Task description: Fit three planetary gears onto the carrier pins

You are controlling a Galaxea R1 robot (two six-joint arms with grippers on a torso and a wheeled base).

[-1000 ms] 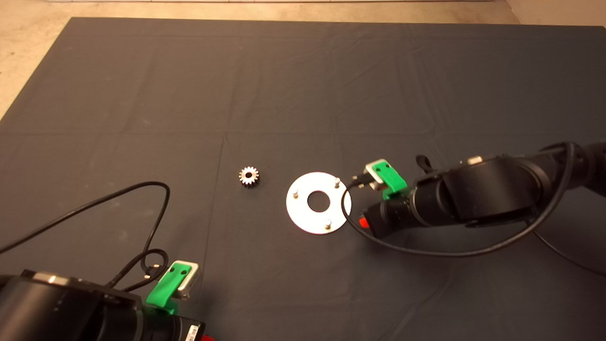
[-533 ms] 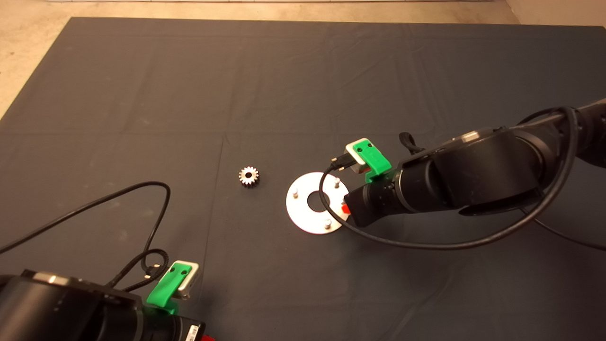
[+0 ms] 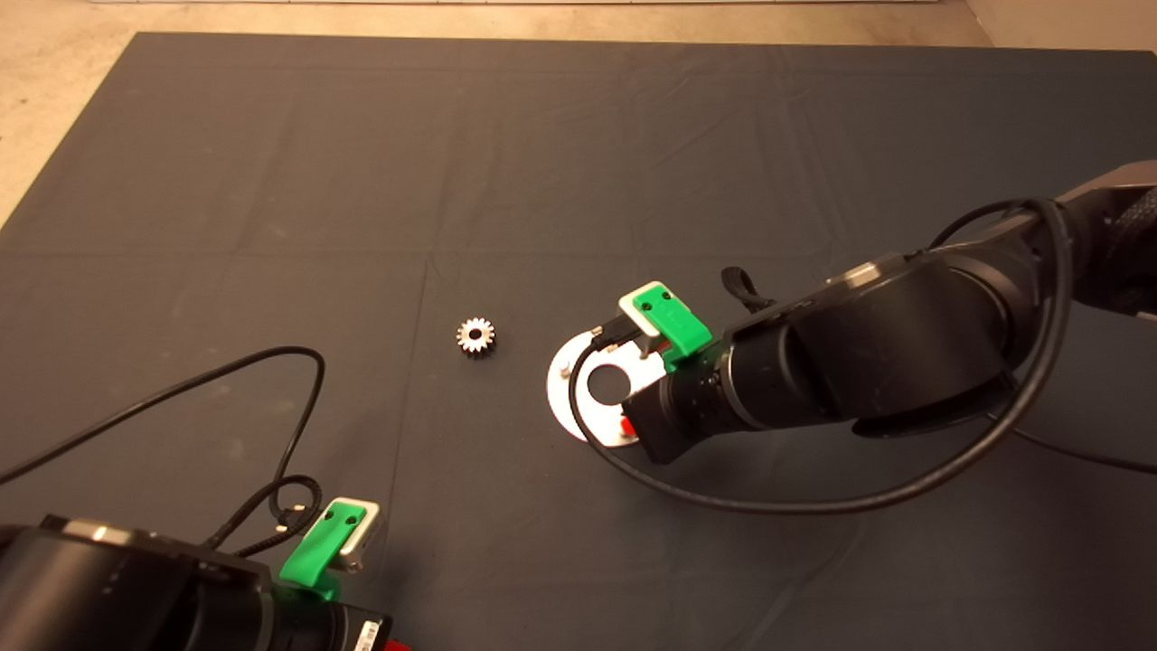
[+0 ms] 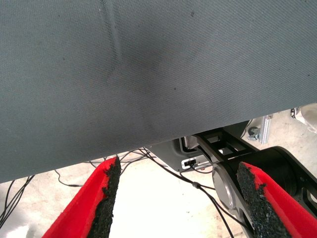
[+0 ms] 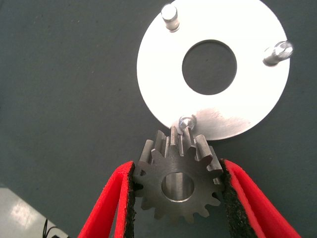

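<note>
**Q:** Dark grey matting covers the table [image 3: 271, 181] — what sits on it?

**A:** Near the middle of the head view lies a flat silver-white carrier disc [image 3: 562, 391] with a large centre hole. Three short carrier pins [image 5: 169, 17] stand upright on it. One loose planetary gear [image 3: 475, 336] lies flat on the mat, left of the disc and apart from it.

**Q:** Where are the grippers?

**A:** The right gripper [image 5: 177, 186] reaches in from the right edge, over the disc. Its red fingers [image 5: 117, 203] pinch a second planetary gear [image 5: 178, 181] by its toothed rim, just beside one pin [image 5: 186, 122]. The left gripper [image 4: 178, 198] waits at the lower left corner, fingers spread wide, holding nothing.
</note>
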